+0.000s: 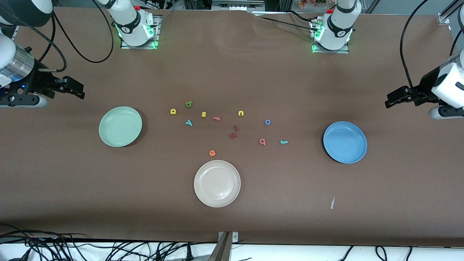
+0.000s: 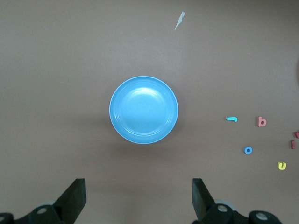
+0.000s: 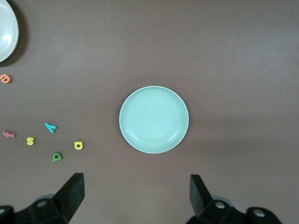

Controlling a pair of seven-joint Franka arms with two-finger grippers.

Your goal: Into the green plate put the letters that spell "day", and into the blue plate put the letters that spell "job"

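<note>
The green plate [image 1: 120,126] [image 3: 153,119] lies bare toward the right arm's end, the blue plate [image 1: 345,142] [image 2: 144,109] toward the left arm's end. Between them lie the yellow "d" [image 1: 173,111], dark green "a" [image 1: 189,104] and teal "y" [image 1: 189,123], then the blue "o" [image 1: 267,122], pink "b" [image 1: 262,141] and teal "j" [image 1: 284,142]. My right gripper [image 1: 75,91] [image 3: 137,184] hangs open over bare table beside the green plate. Beside the blue plate, my left gripper [image 1: 393,100] [image 2: 138,186] hangs open and holds nothing.
A beige-white plate [image 1: 217,183] sits nearest the front camera, with an orange "e" [image 1: 212,153] just beside it. Yellow "s" [image 1: 203,114], pink "f" [image 1: 216,118], yellow "u" [image 1: 241,113] and two dark red letters [image 1: 233,136] lie among the rest.
</note>
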